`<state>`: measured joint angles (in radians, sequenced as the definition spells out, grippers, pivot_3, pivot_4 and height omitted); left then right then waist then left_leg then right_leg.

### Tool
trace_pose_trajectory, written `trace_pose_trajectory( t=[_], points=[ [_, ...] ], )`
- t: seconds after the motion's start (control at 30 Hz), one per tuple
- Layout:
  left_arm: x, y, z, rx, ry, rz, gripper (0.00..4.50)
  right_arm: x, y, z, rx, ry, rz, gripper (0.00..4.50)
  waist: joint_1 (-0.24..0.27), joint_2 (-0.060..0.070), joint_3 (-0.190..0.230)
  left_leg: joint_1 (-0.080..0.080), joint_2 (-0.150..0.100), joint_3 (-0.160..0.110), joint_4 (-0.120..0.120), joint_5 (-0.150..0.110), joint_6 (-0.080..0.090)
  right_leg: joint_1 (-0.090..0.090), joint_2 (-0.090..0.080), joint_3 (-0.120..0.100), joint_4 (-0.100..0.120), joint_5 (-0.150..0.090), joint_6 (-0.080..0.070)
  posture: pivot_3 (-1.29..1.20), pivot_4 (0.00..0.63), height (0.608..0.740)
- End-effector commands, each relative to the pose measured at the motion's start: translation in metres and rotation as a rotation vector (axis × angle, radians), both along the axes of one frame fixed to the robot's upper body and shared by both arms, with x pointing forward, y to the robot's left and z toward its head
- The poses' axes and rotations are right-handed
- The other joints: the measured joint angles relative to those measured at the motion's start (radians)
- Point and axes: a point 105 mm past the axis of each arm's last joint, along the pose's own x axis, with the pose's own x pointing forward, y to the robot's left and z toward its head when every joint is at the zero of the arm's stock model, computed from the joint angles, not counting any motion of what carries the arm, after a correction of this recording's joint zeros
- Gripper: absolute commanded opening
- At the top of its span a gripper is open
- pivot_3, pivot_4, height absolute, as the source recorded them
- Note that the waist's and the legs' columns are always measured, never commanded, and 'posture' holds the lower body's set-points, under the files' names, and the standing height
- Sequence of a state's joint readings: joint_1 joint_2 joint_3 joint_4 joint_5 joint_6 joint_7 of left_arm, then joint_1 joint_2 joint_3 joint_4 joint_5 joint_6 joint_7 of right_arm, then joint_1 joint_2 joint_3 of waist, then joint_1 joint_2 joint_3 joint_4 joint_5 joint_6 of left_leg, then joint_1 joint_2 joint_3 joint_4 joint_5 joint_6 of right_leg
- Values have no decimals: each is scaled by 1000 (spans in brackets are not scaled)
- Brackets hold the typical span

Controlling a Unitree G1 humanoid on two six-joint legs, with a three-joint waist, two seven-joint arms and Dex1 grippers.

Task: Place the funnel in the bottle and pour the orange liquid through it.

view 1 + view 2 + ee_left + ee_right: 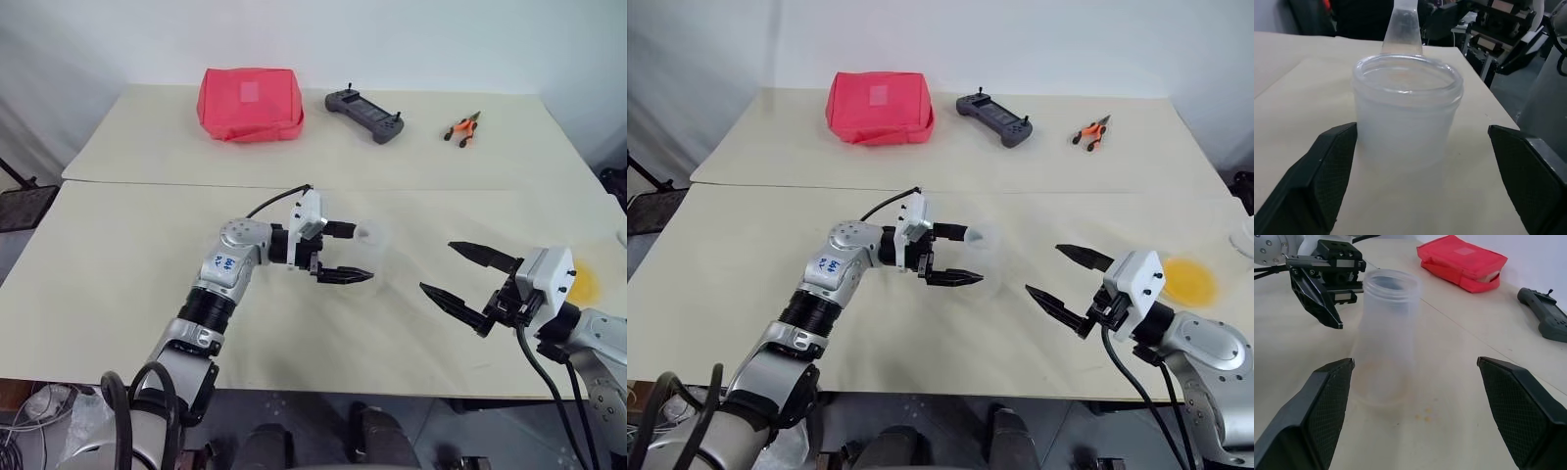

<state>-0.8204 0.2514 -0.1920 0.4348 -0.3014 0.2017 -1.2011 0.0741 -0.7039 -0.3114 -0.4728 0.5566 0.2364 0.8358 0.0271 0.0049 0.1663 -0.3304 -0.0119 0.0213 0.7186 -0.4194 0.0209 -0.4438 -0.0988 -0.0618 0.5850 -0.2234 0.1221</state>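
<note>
The left gripper [362, 253] is being held wide open, with one finger on each side of the bottle [1386, 347]. The bottle is not being squeezed; a gap is being left beside at least one finger. The bottle is being kept upright on the table [147, 255], in the middle. A clear round rim is being seen at its top, and this is being taken for the bottle's own open mouth, with no funnel sitting in it.

The right gripper [1043, 270] is also being held spread wide, and nothing is being pinched by it. It is being pointed at the bottle from a little way off.

The orange liquid [1190, 281] is being kept in something clear on the table, close beside the right arm.

So the funnel step is being judged as still to be done. For the next move, the left fingers are being called on to clear or steady the bottle, and, once the funnel is in, the orange liquid is needing to be picked up gently and kept level.
</note>
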Motion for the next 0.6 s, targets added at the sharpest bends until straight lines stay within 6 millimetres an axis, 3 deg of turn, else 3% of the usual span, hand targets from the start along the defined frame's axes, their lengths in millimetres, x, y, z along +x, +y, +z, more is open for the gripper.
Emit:
trace_pose_trajectory(
  t=[0.03, 0.27, 0.6],
  points=[
    [-2, 2, 12, -15, -32, 4, 4482, -2, 4, 9, -2, -53, 15, 4209, 0, 0, 0, 0, 0, 0, 0, 0, 0, 0, 0, 0, 0, 0, 0, 0, 150, 740],
    [10, 24, 20, -12, -45, 119, 4482, -1, 3, 8, -21, -45, 23, 4209, -1, 0, 0, 0, 0, 0, 0, 0, 0, 0, 0, 0, 0, 0, 0, 0, 150, 740],
    [12, 68, 74, -163, -91, 292, 4482, 1, 0, 8, -38, -29, 47, 4209, -2, 0, 0, -1, 0, -9, 1, 0, 0, 0, 0, 0, 0, 0, 0, 0, 150, 740]
  ],
)
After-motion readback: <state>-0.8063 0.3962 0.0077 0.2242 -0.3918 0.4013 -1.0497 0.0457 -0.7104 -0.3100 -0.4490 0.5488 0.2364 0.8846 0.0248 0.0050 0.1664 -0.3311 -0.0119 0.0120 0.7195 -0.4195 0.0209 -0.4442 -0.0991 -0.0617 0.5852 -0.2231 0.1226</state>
